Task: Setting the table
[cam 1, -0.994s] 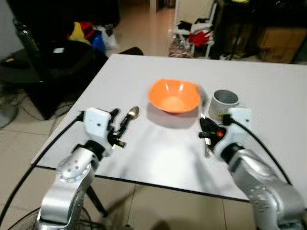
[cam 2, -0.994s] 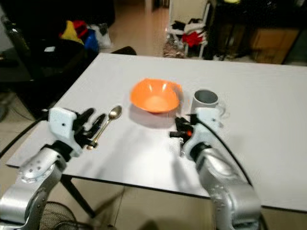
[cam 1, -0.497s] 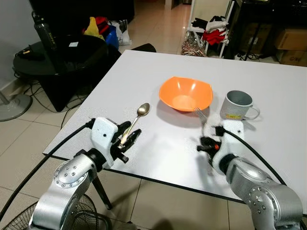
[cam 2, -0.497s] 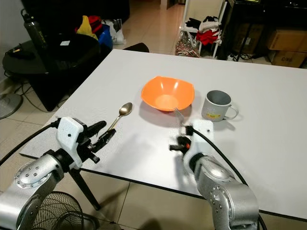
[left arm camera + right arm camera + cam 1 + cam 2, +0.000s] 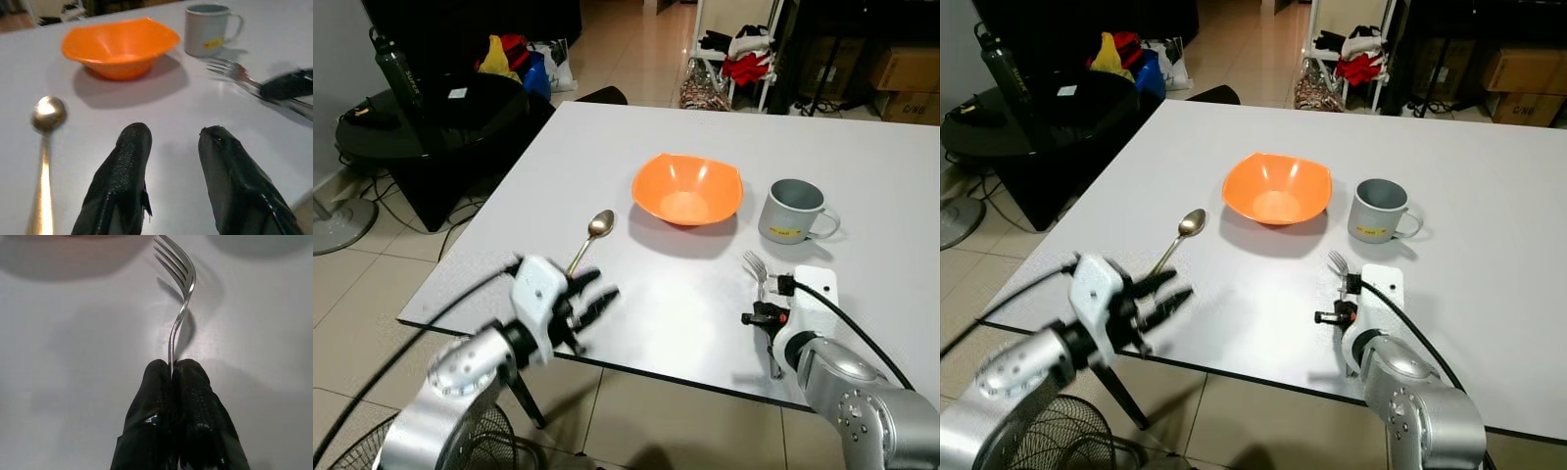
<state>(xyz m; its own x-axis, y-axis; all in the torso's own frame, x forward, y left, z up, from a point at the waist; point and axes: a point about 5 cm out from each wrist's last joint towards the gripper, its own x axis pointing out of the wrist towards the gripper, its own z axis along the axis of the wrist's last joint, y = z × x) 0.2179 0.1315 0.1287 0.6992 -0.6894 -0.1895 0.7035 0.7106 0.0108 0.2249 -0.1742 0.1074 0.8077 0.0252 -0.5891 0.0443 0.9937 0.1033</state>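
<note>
At the near table (image 5: 862, 166) edge, at about five o'clock, the right gripper (image 5: 172, 377) is clamped on a fork's (image 5: 760, 277) handle, tines pointing toward the bowl. At seven o'clock the left gripper (image 5: 171, 147) hovers with fingers spread, holding nothing, just to the right of a gold spoon (image 5: 591, 236) lying on the table. Farther in, near centre, sits the orange bowl (image 5: 687, 188), and at two o'clock beside it the grey mug (image 5: 793, 211)
</note>
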